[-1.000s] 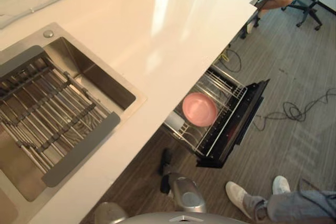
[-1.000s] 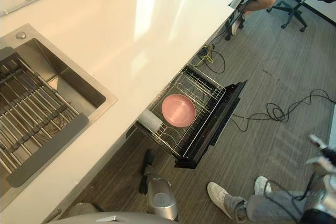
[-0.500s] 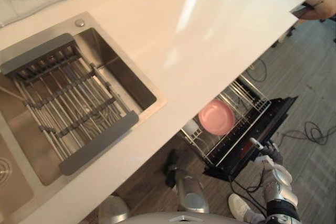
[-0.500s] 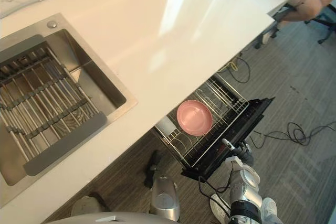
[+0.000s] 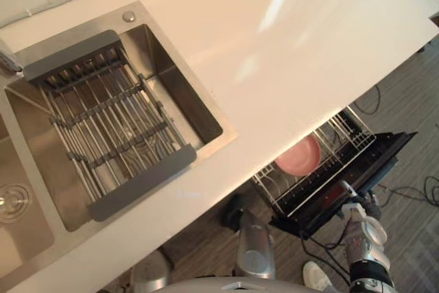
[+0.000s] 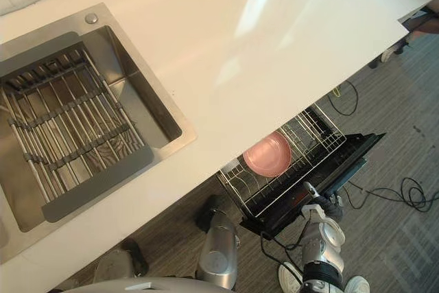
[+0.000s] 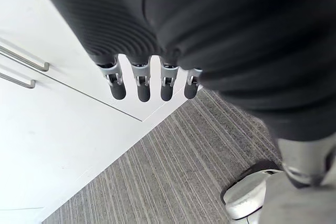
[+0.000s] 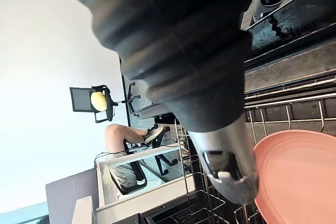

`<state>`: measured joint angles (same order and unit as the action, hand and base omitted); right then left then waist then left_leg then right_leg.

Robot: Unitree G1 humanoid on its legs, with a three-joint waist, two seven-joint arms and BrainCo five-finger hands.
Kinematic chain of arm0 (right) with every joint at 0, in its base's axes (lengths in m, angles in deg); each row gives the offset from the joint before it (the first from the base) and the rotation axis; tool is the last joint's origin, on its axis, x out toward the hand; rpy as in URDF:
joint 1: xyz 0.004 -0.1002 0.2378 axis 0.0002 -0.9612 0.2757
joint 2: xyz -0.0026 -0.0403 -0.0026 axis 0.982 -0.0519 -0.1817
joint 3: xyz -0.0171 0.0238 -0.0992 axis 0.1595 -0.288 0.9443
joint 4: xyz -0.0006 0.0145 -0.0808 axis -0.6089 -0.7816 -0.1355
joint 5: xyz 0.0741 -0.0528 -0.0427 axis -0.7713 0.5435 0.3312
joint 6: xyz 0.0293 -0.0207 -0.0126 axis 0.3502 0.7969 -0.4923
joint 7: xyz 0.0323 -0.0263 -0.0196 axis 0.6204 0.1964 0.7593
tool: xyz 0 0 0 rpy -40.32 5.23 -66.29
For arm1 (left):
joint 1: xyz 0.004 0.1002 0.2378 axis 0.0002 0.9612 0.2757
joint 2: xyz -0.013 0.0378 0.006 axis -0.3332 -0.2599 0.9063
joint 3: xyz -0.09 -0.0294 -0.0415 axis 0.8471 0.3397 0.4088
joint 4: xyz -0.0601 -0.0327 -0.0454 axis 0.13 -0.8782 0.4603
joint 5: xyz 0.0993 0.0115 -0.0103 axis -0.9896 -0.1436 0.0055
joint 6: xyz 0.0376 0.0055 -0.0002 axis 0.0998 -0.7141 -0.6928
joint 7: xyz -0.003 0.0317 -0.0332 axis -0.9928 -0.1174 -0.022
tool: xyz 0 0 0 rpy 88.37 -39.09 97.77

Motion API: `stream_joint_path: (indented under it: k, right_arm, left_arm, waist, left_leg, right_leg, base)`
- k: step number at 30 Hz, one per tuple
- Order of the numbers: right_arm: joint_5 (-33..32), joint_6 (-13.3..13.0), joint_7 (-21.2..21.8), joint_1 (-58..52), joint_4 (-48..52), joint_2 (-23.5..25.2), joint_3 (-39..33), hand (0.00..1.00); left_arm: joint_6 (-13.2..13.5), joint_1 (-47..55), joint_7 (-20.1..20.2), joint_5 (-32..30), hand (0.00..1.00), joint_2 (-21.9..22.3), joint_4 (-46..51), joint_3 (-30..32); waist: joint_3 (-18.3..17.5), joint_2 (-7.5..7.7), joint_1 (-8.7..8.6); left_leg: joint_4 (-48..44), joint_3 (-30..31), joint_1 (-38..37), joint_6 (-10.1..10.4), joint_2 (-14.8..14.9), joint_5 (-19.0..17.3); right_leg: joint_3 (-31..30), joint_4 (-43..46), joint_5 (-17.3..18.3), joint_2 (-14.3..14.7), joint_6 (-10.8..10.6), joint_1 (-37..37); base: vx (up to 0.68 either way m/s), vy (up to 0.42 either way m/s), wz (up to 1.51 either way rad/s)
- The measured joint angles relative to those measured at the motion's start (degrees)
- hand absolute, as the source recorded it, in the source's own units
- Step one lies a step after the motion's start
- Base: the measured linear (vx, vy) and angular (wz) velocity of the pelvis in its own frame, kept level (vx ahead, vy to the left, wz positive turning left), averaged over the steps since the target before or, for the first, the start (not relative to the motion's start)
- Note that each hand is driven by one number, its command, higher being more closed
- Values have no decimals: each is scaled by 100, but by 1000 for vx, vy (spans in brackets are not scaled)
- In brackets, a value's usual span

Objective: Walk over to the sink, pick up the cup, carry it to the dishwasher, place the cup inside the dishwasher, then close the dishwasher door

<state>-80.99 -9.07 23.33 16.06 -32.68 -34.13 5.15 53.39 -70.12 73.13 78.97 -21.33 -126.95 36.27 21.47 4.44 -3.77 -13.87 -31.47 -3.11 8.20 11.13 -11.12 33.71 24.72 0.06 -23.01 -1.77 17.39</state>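
Note:
The steel sink (image 5: 206,111) is set into the white counter, with a grey slatted rack (image 5: 110,132) across it. Under the counter's edge the dishwasher (image 6: 343,162) stands with its black door down and its wire rack (image 6: 309,135) pulled out. A pink plate (image 6: 269,154) sits in that rack and looms large in the right wrist view (image 8: 299,177). A pale cup-like thing (image 6: 230,167) peeks out at the rack's near corner, mostly hidden by the counter. My right hand (image 5: 358,205) is at the door's outer edge, open. My left hand (image 7: 139,85) hangs open beside a white cabinet.
The counter (image 5: 309,39) overhangs most of the dishwasher. Black cables (image 6: 411,189) loop on the grey floor past the door. A person's white shoe (image 6: 357,285) is beside my right arm. A seated person (image 8: 123,140) and an office chair (image 8: 94,100) are farther off.
The camera has swung, so the sink now lies more to the middle. My right hand, absent one second ago, has come up to the dishwasher door's edge and is still moving.

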Motion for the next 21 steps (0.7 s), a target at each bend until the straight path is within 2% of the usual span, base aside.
stream_joint_path:
  k: [5,6,7,8,10,11,12,13,15,18,21]
  right_arm:
    - [-277,-12,47,327,156,8,299,0]
    - [-363,8,57,339,402,15,433,0]
    - [-410,-73,57,342,664,-8,419,0]
    - [-443,-136,58,345,843,-51,416,0]
    - [-444,-212,277,765,1468,-163,612,0]
    - [-445,-224,366,967,1569,-193,701,0]
    - [-569,-263,380,1439,1497,-242,761,0]
    - [-737,-404,446,1543,1431,-253,660,0]
    - [-857,-404,464,1560,1540,-178,798,0]
    - [-1049,-662,268,1582,1673,67,848,0]
    - [-1113,-702,-82,1581,1926,247,857,0]
  left_arm:
    - [114,-38,10,-32,0,12,-101,-3]
    - [195,22,35,27,0,34,-14,98]
    - [311,154,162,205,0,97,232,202]
    - [376,227,235,272,0,168,341,202]
    - [479,339,323,411,0,462,420,191]
    - [502,336,352,449,0,519,429,186]
    - [566,327,373,464,0,623,462,179]
    - [586,359,373,492,0,696,460,177]
    - [584,410,373,571,0,703,407,179]
    - [639,406,398,574,0,708,411,191]
    - [647,429,491,576,0,761,364,326]
  waist:
    - [5,-8,-2]
    - [36,-58,21]
    - [132,-232,41]
    - [181,-376,40]
    - [372,-890,36]
    - [428,-1016,37]
    - [524,-1209,49]
    - [576,-1316,46]
    - [577,-1336,54]
    - [557,-1368,149]
    - [543,-1396,306]
  left_leg:
    - [1,76,16,-2,-33,1]
    - [1,125,22,-81,-68,51]
    - [12,184,-2,-267,-165,180]
    - [21,190,-25,-299,-198,210]
    - [224,189,-81,-284,-231,221]
    - [289,192,-67,-261,-243,235]
    - [387,255,-16,-218,-274,336]
    - [504,335,22,-233,-306,443]
    - [637,437,49,-252,-301,598]
    - [721,637,182,-187,-223,784]
    - [958,785,222,-168,-125,810]
  right_leg:
    - [30,100,68,-92,-9,-3]
    - [59,114,74,-135,-11,-40]
    - [155,91,82,-251,-24,-197]
    - [181,53,73,-283,-51,-280]
    - [271,-93,-10,-274,-109,-379]
    - [315,-122,-21,-271,-116,-376]
    - [372,-142,-45,-287,-113,-366]
    - [470,-151,-45,-306,-117,-367]
    - [597,-149,-45,-295,-110,-369]
    - [814,-215,-71,-230,-60,-416]
    - [950,-588,-173,48,-90,-494]
  base:
    - [-11,-25,8]
    - [-24,-28,31]
    - [-42,-27,43]
    - [-45,-9,48]
    - [-125,16,19]
    - [-191,4,17]
    - [-191,-33,32]
    - [-191,-49,31]
    - [-169,-77,21]
    - [-203,-96,23]
    - [-177,-80,8]
